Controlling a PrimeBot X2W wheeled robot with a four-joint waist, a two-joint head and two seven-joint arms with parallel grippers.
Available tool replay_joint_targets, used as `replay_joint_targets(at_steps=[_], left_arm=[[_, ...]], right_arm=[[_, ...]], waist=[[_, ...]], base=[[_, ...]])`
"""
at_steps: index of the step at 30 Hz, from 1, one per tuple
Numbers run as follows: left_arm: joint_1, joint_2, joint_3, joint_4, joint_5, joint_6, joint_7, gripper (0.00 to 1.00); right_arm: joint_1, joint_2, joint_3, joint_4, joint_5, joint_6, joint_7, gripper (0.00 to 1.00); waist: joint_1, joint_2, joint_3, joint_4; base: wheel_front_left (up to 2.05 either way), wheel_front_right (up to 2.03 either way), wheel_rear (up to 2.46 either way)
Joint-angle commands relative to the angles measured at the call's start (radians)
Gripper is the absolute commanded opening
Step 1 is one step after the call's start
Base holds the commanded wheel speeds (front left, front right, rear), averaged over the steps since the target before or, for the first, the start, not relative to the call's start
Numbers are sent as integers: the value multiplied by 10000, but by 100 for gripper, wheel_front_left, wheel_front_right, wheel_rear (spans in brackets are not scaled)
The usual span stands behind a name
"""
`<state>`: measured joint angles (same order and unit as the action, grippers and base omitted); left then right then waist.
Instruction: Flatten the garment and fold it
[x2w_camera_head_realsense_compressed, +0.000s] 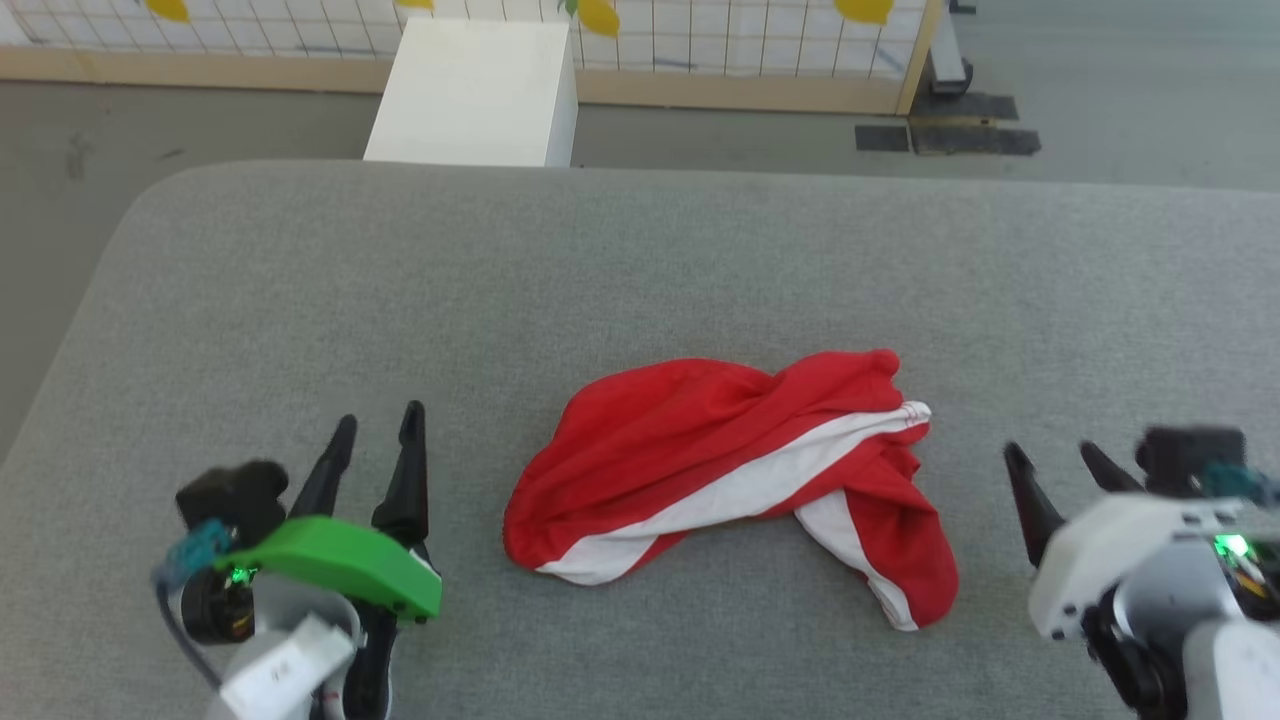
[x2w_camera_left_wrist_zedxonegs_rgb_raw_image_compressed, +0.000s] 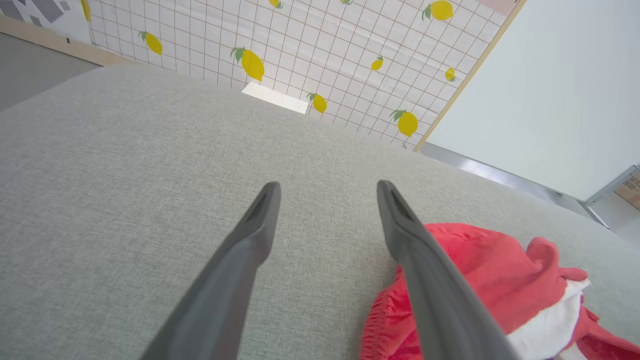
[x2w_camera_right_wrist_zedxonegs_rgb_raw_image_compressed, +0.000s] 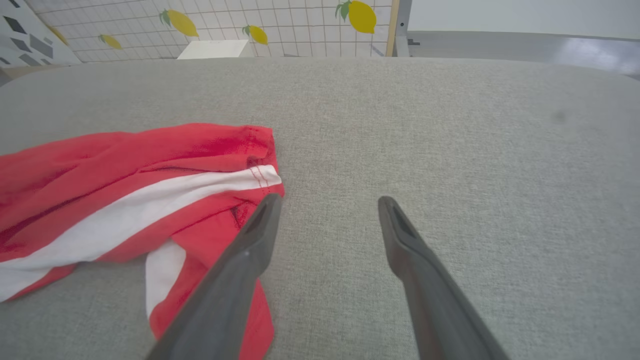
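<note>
On grey cushion (x2w_camera_head_realsense_compressed: 640, 260), crumpled garment (x2w_camera_head_realsense_compressed: 700, 455) is flanked by left gripper (x2w_camera_head_realsense_compressed: 378, 420) at 9 o'clock and right gripper (x2w_camera_head_realsense_compressed: 1052, 455) at 3, both splayed, empty.

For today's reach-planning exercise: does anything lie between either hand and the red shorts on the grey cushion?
Nothing visible does. The shorts lie crumpled on the grey cushion, with only bare cushion between them and the open left hand on one side and the open right hand on the other.

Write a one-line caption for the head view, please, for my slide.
Crumpled red-and-white shorts lie on a grey padded surface between the open left gripper and the open right gripper.
</note>
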<state>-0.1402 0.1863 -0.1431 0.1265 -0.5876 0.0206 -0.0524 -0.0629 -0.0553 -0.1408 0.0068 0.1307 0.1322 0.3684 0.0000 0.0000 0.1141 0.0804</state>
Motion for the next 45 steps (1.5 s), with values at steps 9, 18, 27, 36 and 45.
replay_joint_targets(at_steps=[9, 18, 27, 36, 45], left_arm=[[516, -348, -370, 238, 948, -235, -1841, 100], [215, -540, -365, 465, 1044, -382, -2017, 100], [2, -657, -431, 682, 1109, -553, -2064, 100], [-15, -683, -544, 971, 1019, -641, -1872, 100], [279, -632, -1084, 571, 301, -743, 452, 100]], right_arm=[[-2156, -1430, 1715, 1220, -265, -15, 2071, 100], [-3338, -2292, 3246, 2082, 148, -15, 2707, 100], [-3705, -2353, 3812, 2591, 494, -15, 2475, 5], [-3382, -2209, 3195, 2223, 640, -15, 2015, 0], [-2045, -1979, 2247, 854, 645, -15, 2381, 0]], waist=[[0, 0, 938, 514], [0, 0, 1472, 931], [0, 0, 1695, 1015], [0, 0, 1245, 863], [0, 0, 698, 661]], base=[[0, 0, 0], [0, 0, 0], [0, 0, 0], [0, 0, 0], [0, 0, 0]])
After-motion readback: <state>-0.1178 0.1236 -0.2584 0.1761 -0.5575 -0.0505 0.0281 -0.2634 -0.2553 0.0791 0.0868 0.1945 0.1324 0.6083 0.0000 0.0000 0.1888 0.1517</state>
